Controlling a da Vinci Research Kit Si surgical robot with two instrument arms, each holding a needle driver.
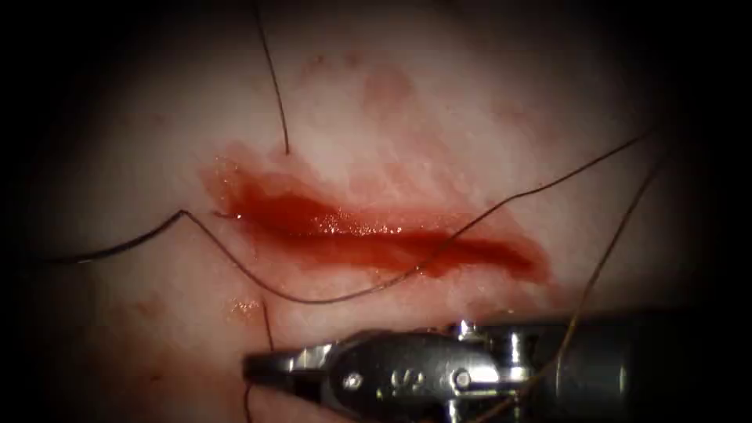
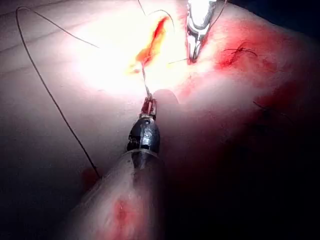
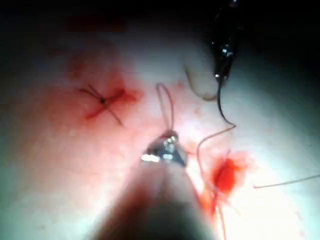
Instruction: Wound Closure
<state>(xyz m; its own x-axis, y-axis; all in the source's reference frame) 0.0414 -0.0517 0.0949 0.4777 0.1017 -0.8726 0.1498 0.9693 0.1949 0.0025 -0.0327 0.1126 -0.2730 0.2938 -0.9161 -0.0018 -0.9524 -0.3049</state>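
The cut [image 1: 352,231] runs across the tissue, wet with red fluid. The dark curved needle [image 1: 117,247] lies free above the tissue to the left of the cut's left end, not in the tissue. My left tool [image 2: 148,102] is shut on the needle [image 2: 145,80] near one end; the right wrist view shows it hanging from those jaws [image 3: 219,75]. From the needle's other end the thread [image 1: 313,300] sweeps under the cut, crosses it and runs off to the right. My right tool [image 1: 262,368] lies in front of the cut, shut on a strand of thread [image 1: 268,329].
Another strand of thread [image 1: 274,86] comes down from the far side to the cut's left end. A finished stitch with short cut ends [image 3: 102,100] sits in a red patch apart from the cut. Red fluid stains the tissue around the cut.
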